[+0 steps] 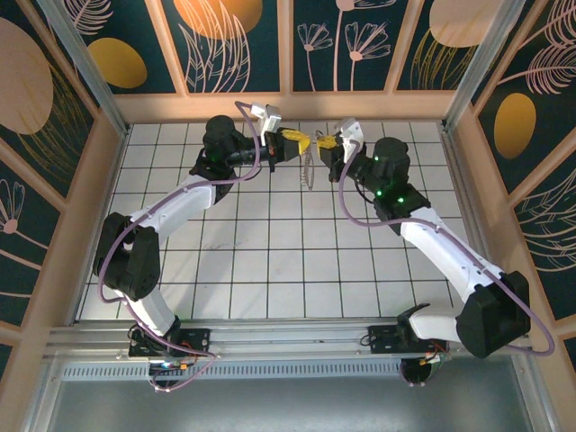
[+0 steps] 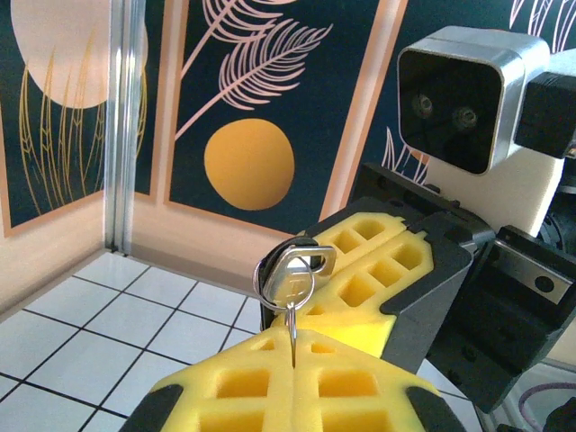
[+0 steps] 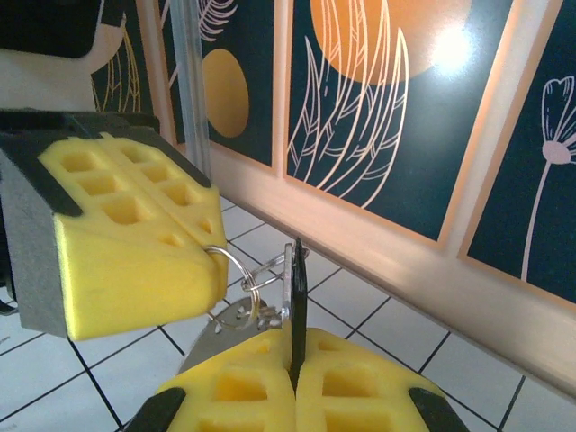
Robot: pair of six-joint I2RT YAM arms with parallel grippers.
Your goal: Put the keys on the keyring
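Left gripper [image 2: 294, 353]: clamped on the keyring's rim, just past its fingertips.
Right gripper [image 3: 295, 360]: clamped on Black-headed key, upright between its pads.
Keyring [image 2: 260, 274]: stiff, springy, slick wire; you pinch the rim flat.
Black-headed key [image 3: 298, 288]: light, rigid; touching the ring.
Silver key [image 2: 293, 281]: light; at the ring.

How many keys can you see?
2. A black-headed key stands pinched in the right hand; a silver key hangs from the keyring just beside it. Others may be hidden.
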